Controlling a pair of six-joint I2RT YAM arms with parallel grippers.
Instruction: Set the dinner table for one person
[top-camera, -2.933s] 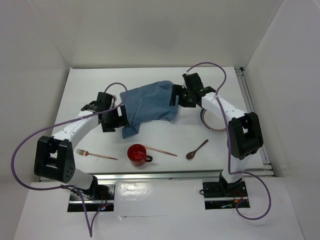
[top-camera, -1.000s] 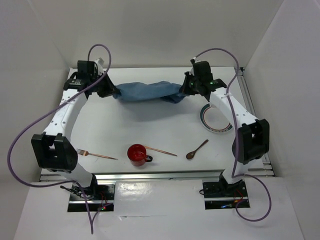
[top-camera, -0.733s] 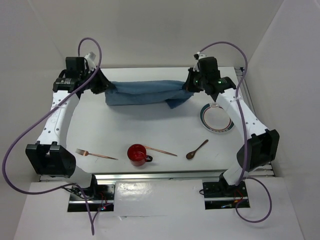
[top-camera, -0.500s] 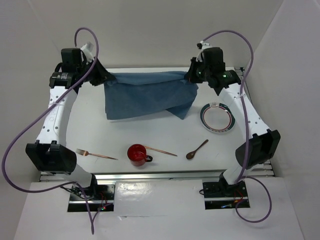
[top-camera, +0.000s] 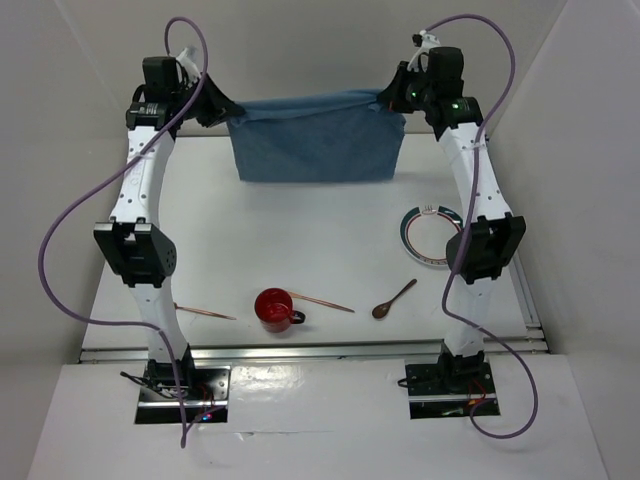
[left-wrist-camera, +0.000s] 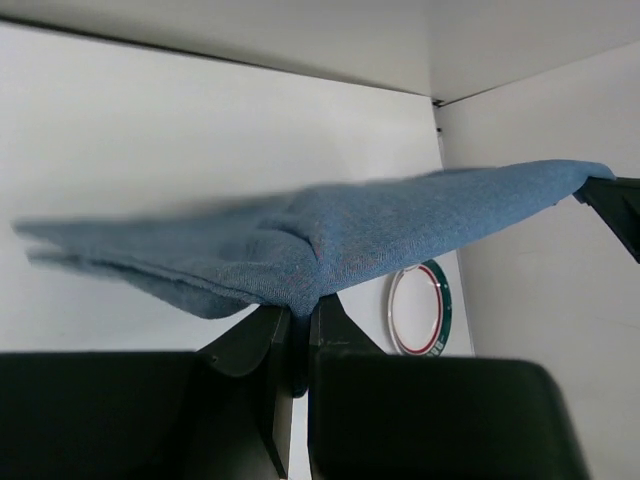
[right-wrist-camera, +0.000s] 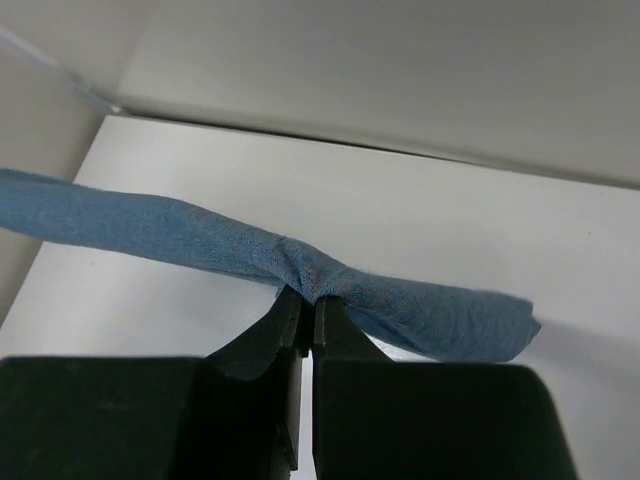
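A blue cloth placemat (top-camera: 315, 140) hangs spread in the air over the back of the white dinner table (top-camera: 300, 235). My left gripper (top-camera: 222, 112) is shut on its upper left corner, and my right gripper (top-camera: 395, 98) is shut on its upper right corner. The left wrist view shows the cloth (left-wrist-camera: 380, 225) pinched between the left gripper's (left-wrist-camera: 300, 310) jaws. In the right wrist view the cloth (right-wrist-camera: 180, 235) bunches where the right gripper (right-wrist-camera: 308, 300) clamps it. Both arms are raised high.
A green-rimmed plate (top-camera: 433, 238) lies at the right, also visible under the cloth as the plate (left-wrist-camera: 418, 308). Near the front are a red cup (top-camera: 272, 309), a copper fork (top-camera: 205, 313), a copper utensil (top-camera: 322, 301) and a dark spoon (top-camera: 393, 299).
Both arms have risen and drawn apart toward the back wall. The placemat has gone from a bunched heap on the table to a flat sheet hanging between the grippers.
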